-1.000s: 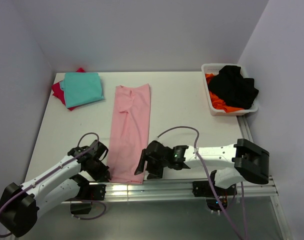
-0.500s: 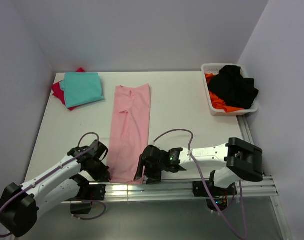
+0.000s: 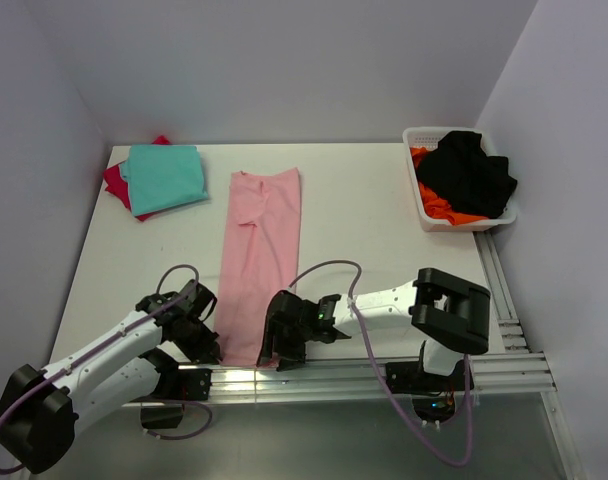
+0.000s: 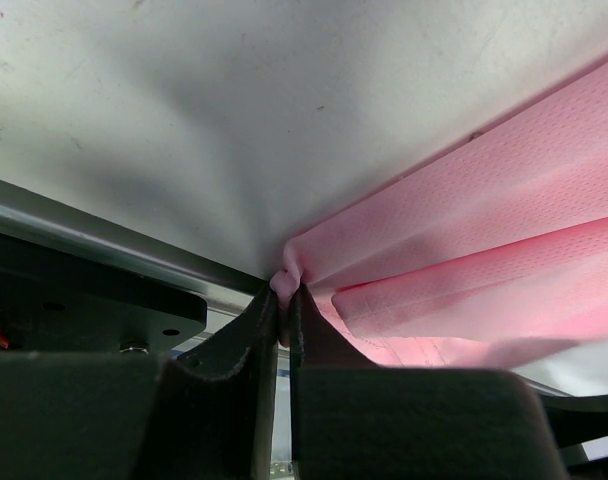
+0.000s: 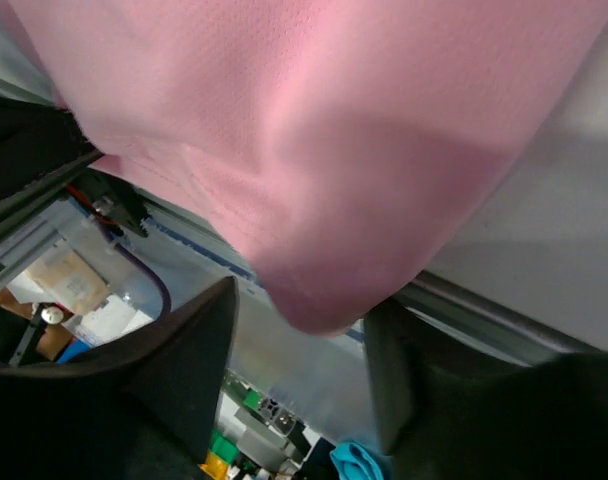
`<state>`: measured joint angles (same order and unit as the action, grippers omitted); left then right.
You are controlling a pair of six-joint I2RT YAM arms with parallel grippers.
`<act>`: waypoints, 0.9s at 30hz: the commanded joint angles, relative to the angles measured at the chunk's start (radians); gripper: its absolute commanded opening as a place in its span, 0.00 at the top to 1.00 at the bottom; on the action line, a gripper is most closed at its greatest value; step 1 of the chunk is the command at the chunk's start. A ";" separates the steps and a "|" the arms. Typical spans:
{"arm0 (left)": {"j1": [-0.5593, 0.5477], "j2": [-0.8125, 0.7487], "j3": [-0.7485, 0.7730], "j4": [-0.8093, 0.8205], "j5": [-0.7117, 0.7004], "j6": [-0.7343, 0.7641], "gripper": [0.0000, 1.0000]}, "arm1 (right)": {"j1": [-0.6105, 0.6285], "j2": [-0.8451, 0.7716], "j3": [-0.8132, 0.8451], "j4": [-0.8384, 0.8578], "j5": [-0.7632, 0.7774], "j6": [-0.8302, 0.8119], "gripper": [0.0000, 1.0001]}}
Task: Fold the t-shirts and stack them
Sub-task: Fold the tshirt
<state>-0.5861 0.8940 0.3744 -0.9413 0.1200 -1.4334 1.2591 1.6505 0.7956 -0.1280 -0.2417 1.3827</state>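
Observation:
The light pink t-shirt (image 3: 259, 260) lies folded into a long strip down the table's middle, its near end at the front edge. My left gripper (image 3: 209, 350) is shut on the strip's near left corner, pinching pink cloth (image 4: 286, 282). My right gripper (image 3: 274, 355) is open at the near right corner, with the pink hem (image 5: 314, 300) hanging between its spread fingers (image 5: 184, 370). The teal t-shirt (image 3: 166, 177) lies folded on the red/magenta one (image 3: 116, 180) at the far left.
A white basket (image 3: 425, 214) holding black and orange clothes stands at the far right. A metal rail (image 3: 364, 370) runs along the table's front edge just below both grippers.
My right gripper has moved left along the front edge onto the pink strip's near right corner. The left gripper has not moved.

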 commanded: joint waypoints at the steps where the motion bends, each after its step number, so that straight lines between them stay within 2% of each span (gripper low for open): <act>1: -0.001 0.016 -0.048 0.131 -0.115 0.008 0.93 | 0.003 0.042 0.011 -0.009 0.039 -0.039 0.43; 4: -0.001 0.013 -0.040 0.124 -0.115 0.017 1.00 | 0.002 0.009 -0.004 -0.024 0.044 -0.039 0.51; 6: 0.000 0.011 -0.023 0.108 -0.115 0.024 1.00 | -0.001 -0.032 -0.025 -0.042 0.058 -0.042 0.63; 8: -0.001 0.006 -0.006 0.093 -0.115 0.030 1.00 | -0.006 -0.070 -0.044 -0.067 0.064 -0.051 0.69; 9: 0.000 0.005 0.013 0.087 -0.115 0.031 1.00 | -0.007 -0.083 -0.045 -0.077 0.071 -0.051 0.81; 11: 0.000 -0.003 0.034 0.067 -0.146 0.042 1.00 | -0.010 -0.113 -0.052 -0.110 0.079 -0.062 0.87; 12: 0.000 -0.006 0.055 0.059 -0.145 0.045 1.00 | -0.010 -0.123 -0.052 -0.125 0.087 -0.060 0.99; 22: -0.001 -0.121 0.207 -0.115 -0.132 0.088 1.00 | -0.009 -0.282 -0.052 -0.242 0.119 -0.062 1.00; 27: 0.000 -0.104 0.390 -0.214 -0.143 0.114 1.00 | -0.024 -0.333 0.077 -0.389 0.162 -0.093 1.00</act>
<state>-0.5888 0.7818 0.6415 -1.0588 0.0353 -1.3563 1.2491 1.3518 0.7837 -0.3786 -0.1295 1.3212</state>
